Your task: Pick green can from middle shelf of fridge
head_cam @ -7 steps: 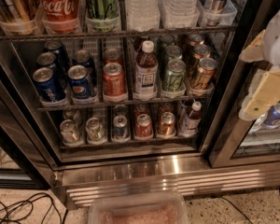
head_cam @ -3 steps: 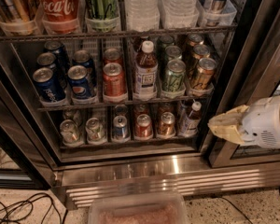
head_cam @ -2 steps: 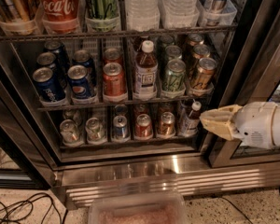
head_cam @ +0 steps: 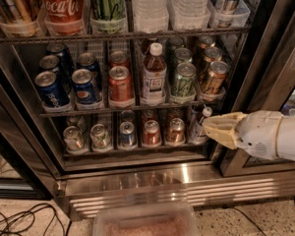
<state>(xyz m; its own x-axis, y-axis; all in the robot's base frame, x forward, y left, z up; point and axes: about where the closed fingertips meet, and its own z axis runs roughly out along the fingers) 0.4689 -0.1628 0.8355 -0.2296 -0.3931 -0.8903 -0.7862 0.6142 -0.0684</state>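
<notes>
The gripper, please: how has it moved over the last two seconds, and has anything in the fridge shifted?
The gripper came down from the upper right edge of the view, then moved left; it is now by the right end of the bottom shelf, below the copper can. It holds nothing. The green can and everything else on the middle shelf stayed put.

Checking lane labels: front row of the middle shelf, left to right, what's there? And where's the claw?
Pepsi can → blue can → red can → bottle → green can → copper can. Claw: lower right, below this row.
</notes>
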